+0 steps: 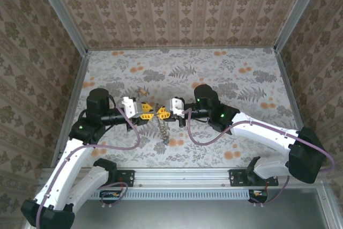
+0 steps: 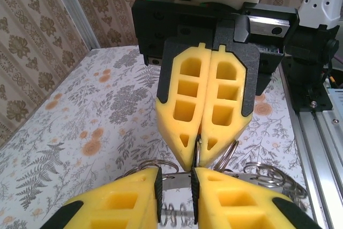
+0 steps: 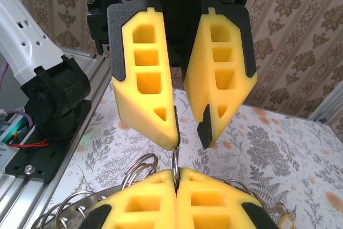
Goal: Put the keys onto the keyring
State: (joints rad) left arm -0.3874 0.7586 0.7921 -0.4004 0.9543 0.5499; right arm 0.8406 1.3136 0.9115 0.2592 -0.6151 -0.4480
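Note:
The two grippers meet tip to tip above the middle of the table. My right gripper (image 1: 159, 113) (image 3: 176, 172) is shut on a thin steel ring (image 3: 175, 159) of the keyring (image 1: 163, 130), which hangs below as a dark, beaded loop. In the left wrist view its wire rings (image 2: 268, 172) and a flat metal strip (image 2: 177, 182) lie just past my left gripper (image 2: 176, 172). The left gripper (image 1: 152, 112) (image 3: 188, 138) stands slightly open with a bare gap, and one fingertip (image 3: 171, 140) touches the ring's top. A small brass-gold key (image 1: 142, 90) seems to lie on the table behind the left gripper.
The floral tablecloth (image 1: 241, 79) is walled by patterned panels on three sides. A metal rail (image 1: 182, 178) with the arm bases runs along the near edge. Purple cables (image 1: 190, 132) loop beside the grippers. A small pale object (image 3: 284, 222) lies on the cloth.

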